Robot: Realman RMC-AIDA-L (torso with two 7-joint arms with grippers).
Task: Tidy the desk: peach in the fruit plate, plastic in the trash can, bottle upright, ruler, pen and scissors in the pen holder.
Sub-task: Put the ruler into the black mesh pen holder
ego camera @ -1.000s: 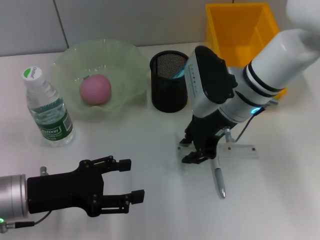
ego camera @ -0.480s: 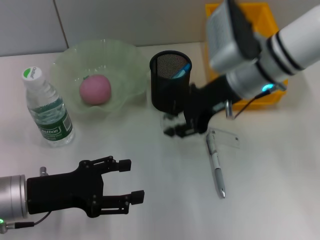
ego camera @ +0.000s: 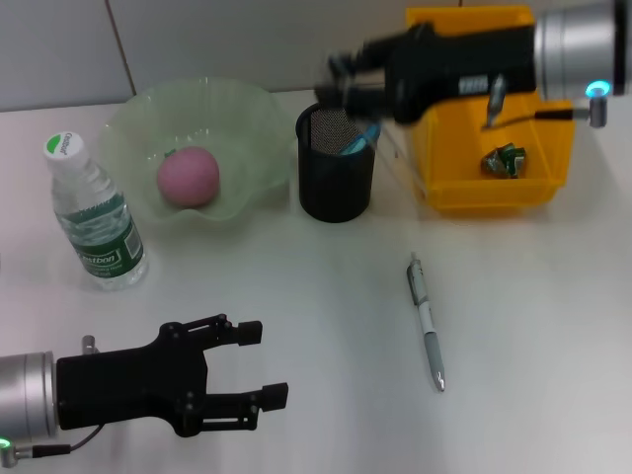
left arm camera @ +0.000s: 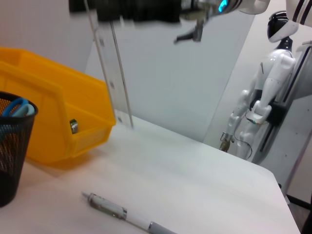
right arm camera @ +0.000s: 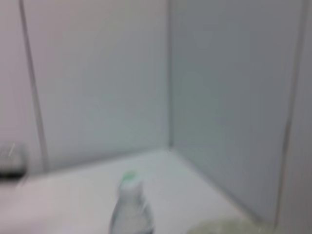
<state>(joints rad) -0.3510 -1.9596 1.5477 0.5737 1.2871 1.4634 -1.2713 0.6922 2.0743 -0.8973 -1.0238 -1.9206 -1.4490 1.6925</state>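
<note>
My right gripper (ego camera: 344, 79) hangs above the black mesh pen holder (ego camera: 336, 163), shut on the clear ruler (left arm camera: 111, 66), which dangles upright beside the holder. Blue scissors (ego camera: 359, 138) stand inside the holder. On the table to the holder's near right lies the silver pen (ego camera: 426, 323). The pink peach (ego camera: 188, 176) rests in the green fruit plate (ego camera: 247, 114). The bottle (ego camera: 94, 212) stands upright at the left. Crumpled plastic (ego camera: 504, 159) lies in the yellow trash can (ego camera: 464, 193). At the near left, low over the table, my left gripper (ego camera: 255, 365) is open and holds nothing.
A grey wall runs behind the table. The left wrist view shows the pen (left arm camera: 122, 213) in front of the yellow bin (left arm camera: 58, 122), with a white humanoid robot (left arm camera: 261, 97) past the table's far edge.
My right gripper has lifted the ruler off the table beside the pen and carried it up and back to above the pen holder. The left arm has hardly moved.
</note>
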